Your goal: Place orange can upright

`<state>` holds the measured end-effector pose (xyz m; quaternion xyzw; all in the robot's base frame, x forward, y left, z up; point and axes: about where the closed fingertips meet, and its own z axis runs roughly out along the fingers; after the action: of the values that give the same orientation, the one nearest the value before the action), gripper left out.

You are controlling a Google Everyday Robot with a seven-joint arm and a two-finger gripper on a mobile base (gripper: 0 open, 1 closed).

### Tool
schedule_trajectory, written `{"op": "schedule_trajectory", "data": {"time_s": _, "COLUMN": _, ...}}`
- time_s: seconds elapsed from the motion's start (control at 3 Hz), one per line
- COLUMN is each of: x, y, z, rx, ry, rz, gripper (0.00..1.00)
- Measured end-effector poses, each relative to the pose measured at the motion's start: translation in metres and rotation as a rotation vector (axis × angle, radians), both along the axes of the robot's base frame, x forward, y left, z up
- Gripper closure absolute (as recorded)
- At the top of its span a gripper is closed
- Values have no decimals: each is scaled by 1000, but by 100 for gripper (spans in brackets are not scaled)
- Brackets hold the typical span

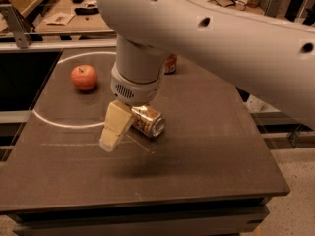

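The gripper [127,131] is seen over the middle of the table [211,146], a little nearer the left edge than the right, hanging from a thick white arm [206,28] that reaches in from the right edge and far right corner. The orange can [147,121] lies on the table beside the near cream finger [115,128]; the other finger is hidden behind the can. The can is on its side, not upright, with one silver end turned towards the near right corner. An apple [84,77] is set towards the far left corner, well apart from the can, inside a white ring [64,125] marked on the tabletop. A red can [171,63] is partly hidden behind the arm, near the far edge.
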<state>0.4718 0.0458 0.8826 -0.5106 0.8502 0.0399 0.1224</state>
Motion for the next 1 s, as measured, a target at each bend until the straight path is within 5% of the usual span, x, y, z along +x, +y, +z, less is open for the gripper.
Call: {"op": "schedule_trajectory", "data": {"time_s": 1.0, "x": 28, "y": -8, "z": -34, "rx": -76, "ry": -21, "rz": -22, "gripper": 0}}
